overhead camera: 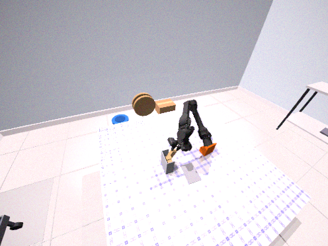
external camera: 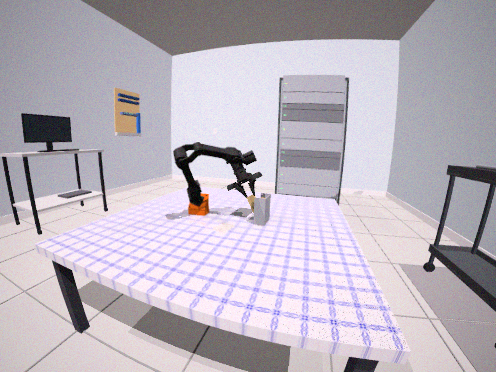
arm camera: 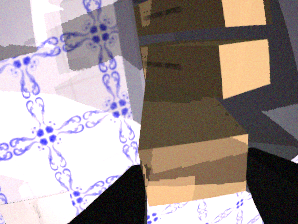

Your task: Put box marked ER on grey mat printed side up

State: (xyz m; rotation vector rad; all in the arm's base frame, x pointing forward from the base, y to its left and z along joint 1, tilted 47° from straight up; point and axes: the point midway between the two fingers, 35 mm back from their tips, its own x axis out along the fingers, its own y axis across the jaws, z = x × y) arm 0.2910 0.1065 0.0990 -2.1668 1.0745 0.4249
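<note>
Grey wall (overhead camera: 132,49) is rising behind the patterned tabletop (overhead camera: 238,215) (external camera: 210,270), and pale tiles are running along its left edge. Going from left to right in the top view, a blue ring-shaped object (overhead camera: 114,121) is showing near the far left corner, followed along the far edge by a pair of brown round discs (overhead camera: 144,106) and a tan block (overhead camera: 165,106); whether these three are resting on the tabletop cannot be told. Between the left and right edges, the grey bin (overhead camera: 169,168) (external camera: 262,212) (arm camera: 277,120) is standing upright. At its arm-facing side, the gripper (overhead camera: 174,150) (external camera: 251,195) (arm camera: 194,167) is reaching down at a slant and gripping one tan box (overhead camera: 170,155) (external camera: 251,201) (arm camera: 195,162) between its black fingers. That box is leaning at the bin's opening; its lower end is hiding from view, and no reach code is reading clearly on it. Two other boxes (arm camera: 245,70) (arm camera: 244,12) are showing in the bin behind it. Just right of the bin, the grey mat (overhead camera: 195,178) is lying flat, well in from every tabletop edge. Farther right, the black arm (overhead camera: 184,123) (external camera: 212,150) is arching up from its orange base (overhead camera: 207,150) (external camera: 198,210), which is sitting nearer the far edge than the mat.
</note>
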